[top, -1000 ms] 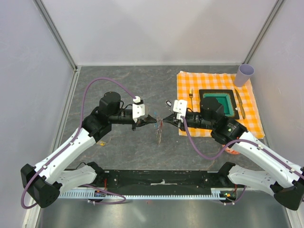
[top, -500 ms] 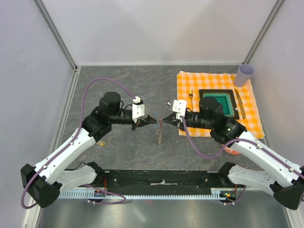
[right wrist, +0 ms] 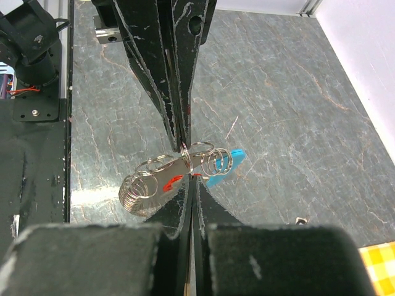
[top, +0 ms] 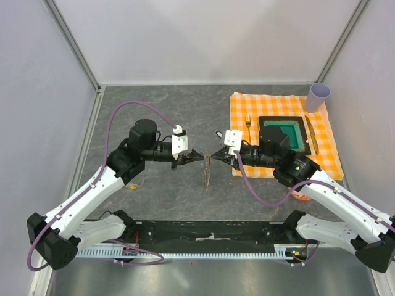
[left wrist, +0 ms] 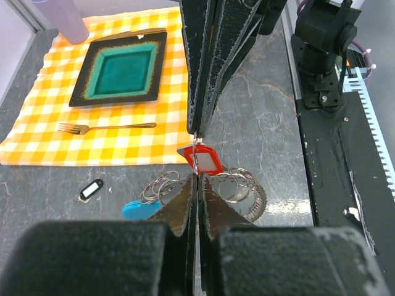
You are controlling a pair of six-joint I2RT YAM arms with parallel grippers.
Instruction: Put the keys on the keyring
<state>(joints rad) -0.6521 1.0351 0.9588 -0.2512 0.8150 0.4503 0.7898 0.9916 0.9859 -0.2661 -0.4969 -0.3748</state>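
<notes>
My left gripper (top: 202, 158) and right gripper (top: 215, 158) meet tip to tip above the middle of the table. Both are shut. The key's red head (left wrist: 201, 160) sits between the two sets of fingertips, and a sliver of red shows at the right gripper's tip (right wrist: 194, 175). The keyring (top: 207, 176) hangs below them. It is a bunch of silver rings (left wrist: 238, 185) with a blue plastic piece (left wrist: 139, 209), and it also shows in the right wrist view (right wrist: 225, 168). The left fingertips (right wrist: 183, 139) pinch one ring. The right gripper (right wrist: 191, 180) grips a thin wire ring.
An orange checked cloth (top: 244, 103) lies at the right. It holds a dark plate with a green centre (top: 266, 121), a fork (top: 248, 121) and a knife (top: 311, 135). A lilac cup (top: 318, 97) stands at its far corner. A black-and-white fob (left wrist: 91, 189) lies on the table.
</notes>
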